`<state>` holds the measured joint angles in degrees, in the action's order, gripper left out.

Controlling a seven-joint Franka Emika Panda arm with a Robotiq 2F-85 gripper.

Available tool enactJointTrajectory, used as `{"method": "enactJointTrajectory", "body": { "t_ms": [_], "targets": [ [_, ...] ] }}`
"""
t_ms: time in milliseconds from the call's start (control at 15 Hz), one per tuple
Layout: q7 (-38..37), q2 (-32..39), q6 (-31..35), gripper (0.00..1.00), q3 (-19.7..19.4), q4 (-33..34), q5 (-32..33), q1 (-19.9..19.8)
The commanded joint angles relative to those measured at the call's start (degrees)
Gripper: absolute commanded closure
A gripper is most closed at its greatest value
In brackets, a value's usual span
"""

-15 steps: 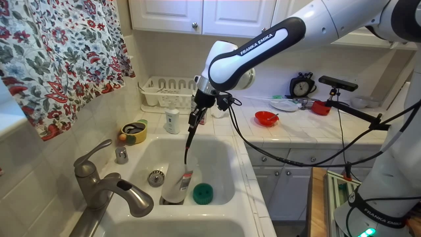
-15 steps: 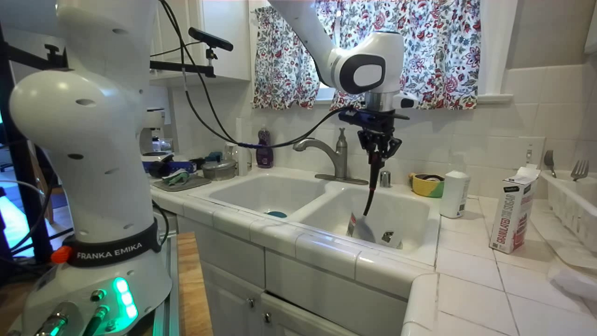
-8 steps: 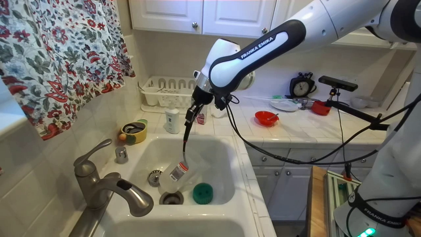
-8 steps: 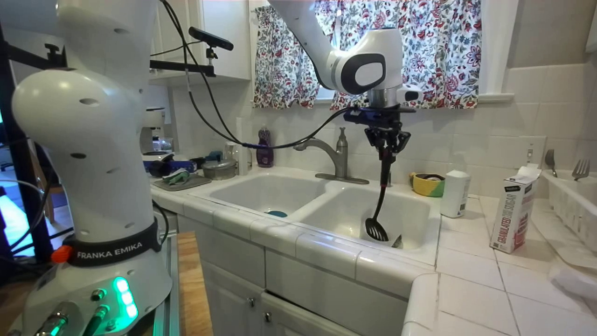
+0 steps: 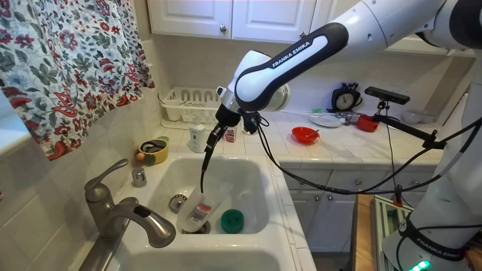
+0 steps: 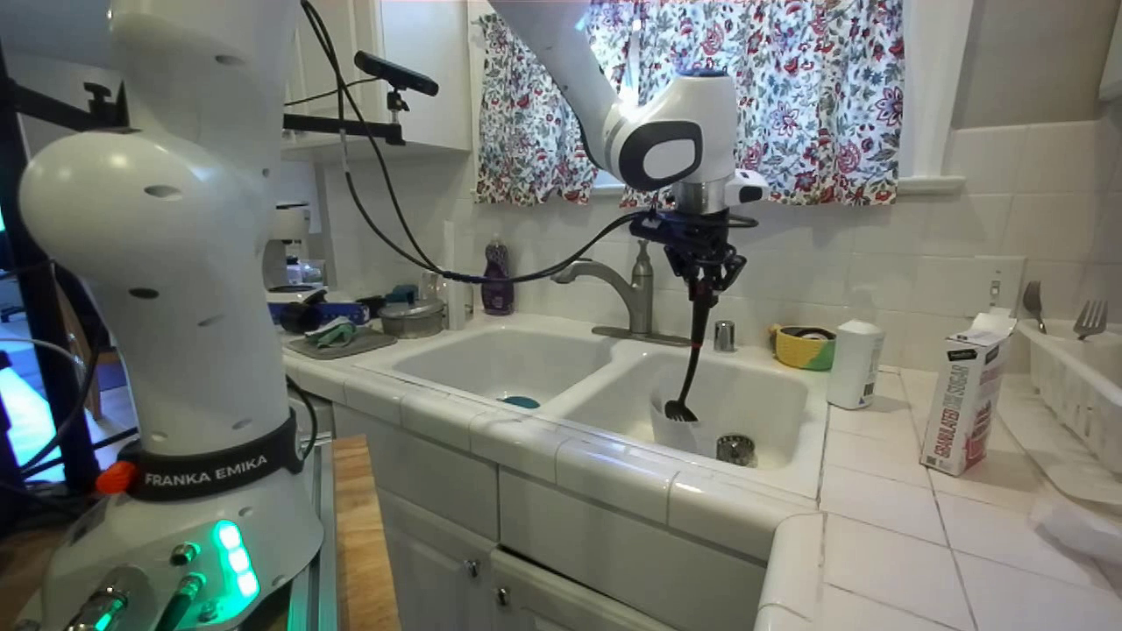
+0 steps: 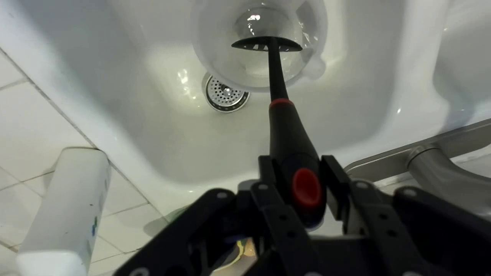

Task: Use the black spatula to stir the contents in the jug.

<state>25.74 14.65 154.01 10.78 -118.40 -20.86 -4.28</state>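
Kitchen corner: floral curtains (image 5: 71,71), white cupboards (image 5: 190,17) & a tiled counter (image 5: 263,145) w/ a white double sink (image 5: 241,241) set in it. Task's tool, the black spatula (image 7: 291,134), hangs at a slant w/ its slotted head (image 7: 249,43) inside the mouth of the jug (image 5: 188,220); can't tell if the head touches the jug's btm or walls. That jug is in the basin (image 5: 252,188) nearer the dish rack (image 6: 1065,386); it's whitish, part see-through, has a label (image 5: 200,211) & looks tilted in an exterior view. Robot's gripper (image 7: 299,165) has the spatula by the handle, jaws in tight, fingers (image 7: 266,168) pressed on both sides nr the red-marked end. Robot arm (image 5: 293,60) extends over the basin w/ a blk cable (image 5: 340,191) looping off it. Same basin also has a round green thing (image 5: 232,221), apart from the jug, & a metal strainer (image 7: 226,94) that shows just past the jug's rim in the wrist view. Along the back edge: tap (image 5: 101,210), small metal cap (image 5: 139,177), yellow pot (image 5: 161,155) w/ dark items in it (type unclear), then a white bottle (image 5: 197,139) at the corner. Next out, a sugar box (image 6: 969,394), upright, & a spoon (image 6: 1034,305) & fork (image 6: 1091,320) sticking up at the dish rack. Farther along: red bowl (image 5: 301,140) w/ a utensil in it, white plate (image 5: 324,120), blk dial (image 5: 345,98) nr the wall. Past the other basin, a purple bottle (image 6: 498,289), lidded metal pot (image 6: 412,322) & grey mat (image 6: 351,348).
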Motion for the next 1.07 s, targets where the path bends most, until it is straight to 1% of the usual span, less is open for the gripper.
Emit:
{"method": "enactJointTrajectory", "body": {
  "t_ms": [0,133,267,467,667,800,1000],
  "targets": [
    [5.1,-0.7,-0.5,0.90,2.3,-1.4,-4.7,-1.5],
    [5.9,-1.0,-1.6,0.90,2.2,-2.0,-4.3,-1.3],
    [5.6,-1.2,-2.1,0.90,1.5,-2.8,-2.4,-0.8],
    [7.3,-0.8,0.4,0.90,1.6,-3.5,-2.9,-0.8],
    [9.5,-0.5,5.2,0.90,3.0,-3.6,-6.0,-1.5],
    [11.6,-0.5,7.6,0.90,4.8,-3.5,-9.4,-2.6],
    [15.4,-0.4,9.2,0.90,6.6,-3.2,-13.9,-3.6]
  ]
}}
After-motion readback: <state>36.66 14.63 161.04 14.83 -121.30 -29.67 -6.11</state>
